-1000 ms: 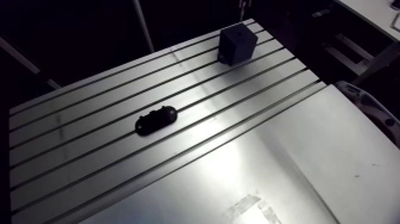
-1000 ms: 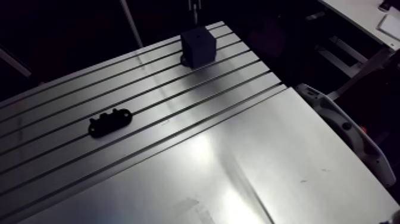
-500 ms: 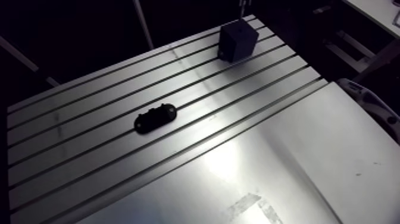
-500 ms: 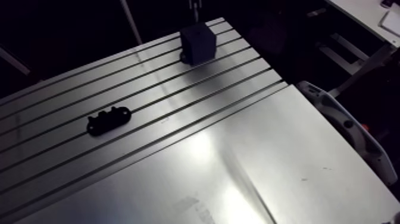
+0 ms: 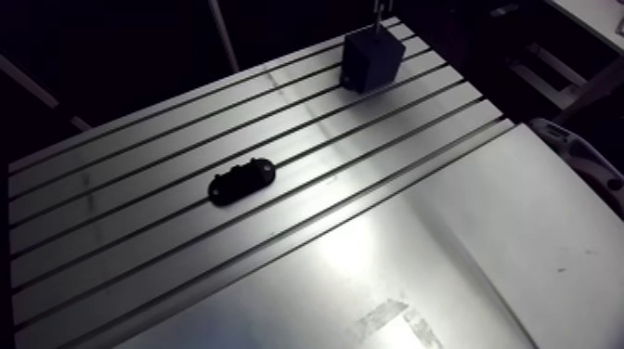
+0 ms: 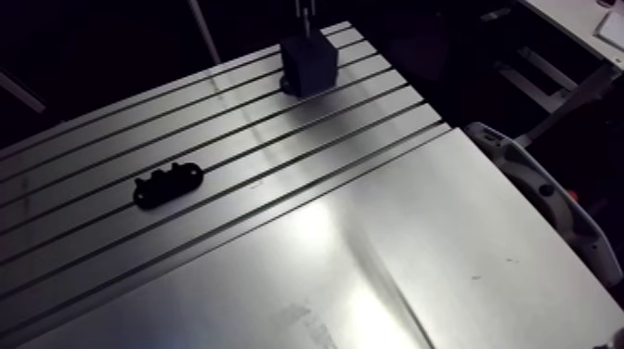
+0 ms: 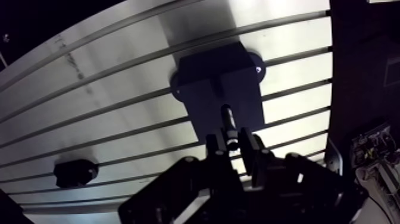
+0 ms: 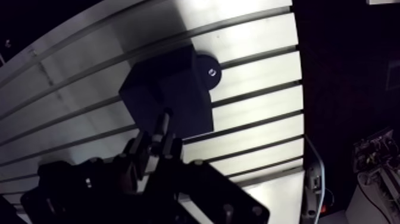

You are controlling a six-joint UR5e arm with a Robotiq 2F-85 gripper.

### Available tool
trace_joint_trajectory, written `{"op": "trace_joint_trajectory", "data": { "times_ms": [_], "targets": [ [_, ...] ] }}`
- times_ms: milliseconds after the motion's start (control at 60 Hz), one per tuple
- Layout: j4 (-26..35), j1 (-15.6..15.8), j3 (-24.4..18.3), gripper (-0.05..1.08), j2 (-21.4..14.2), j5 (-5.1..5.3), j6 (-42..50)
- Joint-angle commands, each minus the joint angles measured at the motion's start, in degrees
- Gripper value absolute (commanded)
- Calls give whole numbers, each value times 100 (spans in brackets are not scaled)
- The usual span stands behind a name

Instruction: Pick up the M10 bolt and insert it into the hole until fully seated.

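Slotted table [image 5: 418, 241]: the arm view has shifted as a whole since just before, so the camera moved; nothing on the table has. Black block [image 5: 371, 58]: fixed at the far end. The bolt's tip now stands closer over its top than before, so insertion appears imminent. The hole itself cannot be made out. Gripper [image 7: 233, 142]: fingers clamped on the M10 bolt [image 7: 228, 119], shank pointing down at the block. Flat oval fixture [image 5: 241, 181]: well apart, mid-table, no obstruction. Main risk, in my judgement, is misalignment at entry.
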Motion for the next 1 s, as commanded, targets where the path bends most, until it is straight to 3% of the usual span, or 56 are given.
{"op": "trace_joint_trajectory", "data": {
  "times_ms": [17, 1000],
  "targets": [
    [-3, 0, 18, 108, 8, -1, 0],
    [-11, -27, 71, 108, 16, -10, 18]
  ]
}}
